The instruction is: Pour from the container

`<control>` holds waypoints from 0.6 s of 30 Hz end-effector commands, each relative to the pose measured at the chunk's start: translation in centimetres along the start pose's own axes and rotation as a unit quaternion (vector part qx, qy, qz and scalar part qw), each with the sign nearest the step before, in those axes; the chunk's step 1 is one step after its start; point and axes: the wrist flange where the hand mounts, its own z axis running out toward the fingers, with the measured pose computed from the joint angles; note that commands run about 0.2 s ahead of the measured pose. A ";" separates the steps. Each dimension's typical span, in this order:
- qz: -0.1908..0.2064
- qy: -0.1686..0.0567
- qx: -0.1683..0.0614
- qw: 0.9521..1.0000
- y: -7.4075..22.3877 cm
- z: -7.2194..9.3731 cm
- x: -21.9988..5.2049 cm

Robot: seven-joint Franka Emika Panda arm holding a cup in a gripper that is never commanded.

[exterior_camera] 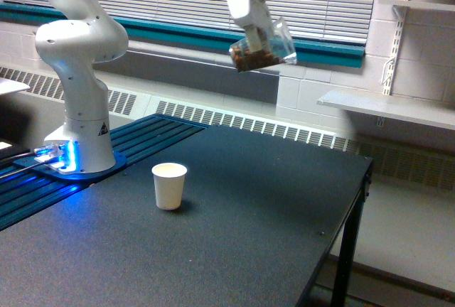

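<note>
The container (264, 47) is a small clear plastic cup with brown nuts lying in its lower part. It hangs tilted high above the black table (234, 243), with my gripper (254, 38) shut on it. A white paper cup (169, 186) stands upright on the table, well below the container and toward the exterior view's left. The fingertips are partly hidden by the container's wall.
The arm's white base (79, 94) rises at the exterior view's left on a blue-lit mount. The table's edge (355, 200) drops off at the exterior view's right. A window sill, blinds and a wall shelf (387, 108) lie behind.
</note>
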 end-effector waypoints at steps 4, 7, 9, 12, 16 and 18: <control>0.027 -0.001 -0.012 1.000 1.9 -0.1 -2.4; 0.032 -0.005 -0.019 0.999 2.6 0.1 -3.2; 0.033 -0.006 -0.025 0.999 3.0 0.2 -3.7; 0.037 -0.011 -0.031 0.999 3.6 0.4 -4.5; 0.042 -0.021 -0.036 0.998 4.3 0.8 -5.5; 0.046 -0.027 -0.039 0.998 4.7 1.1 -6.1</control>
